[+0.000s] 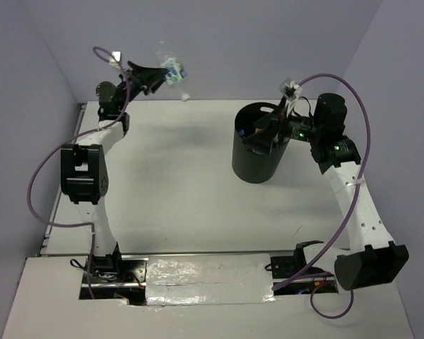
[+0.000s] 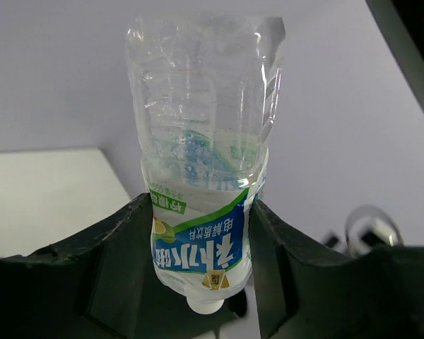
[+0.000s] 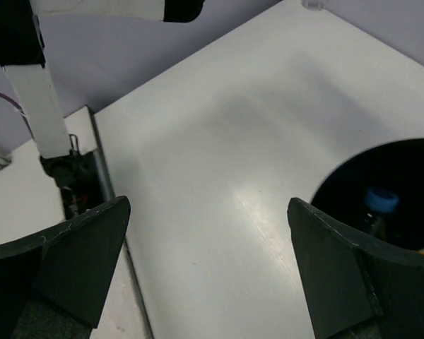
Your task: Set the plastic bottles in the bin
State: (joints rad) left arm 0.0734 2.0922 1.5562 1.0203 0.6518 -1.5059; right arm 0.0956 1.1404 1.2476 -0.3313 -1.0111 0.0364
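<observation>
Currently, left arm: raised, reaching far-left
left tool (image 2: 201, 212): grips clear blue-labelled bottle (image 2: 205, 127)
right arm: bent at bin (image 1: 254, 161) rim
right tool (image 3: 208, 205): spread wide

Clear bottle (image 2: 205, 176) aloft, black bin (image 1: 258, 159) upright

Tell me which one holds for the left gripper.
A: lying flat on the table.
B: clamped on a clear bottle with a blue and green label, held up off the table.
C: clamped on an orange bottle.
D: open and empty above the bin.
B: the left gripper is shut on the clear bottle, raised above the far left of the table, well away from the bin.
</observation>
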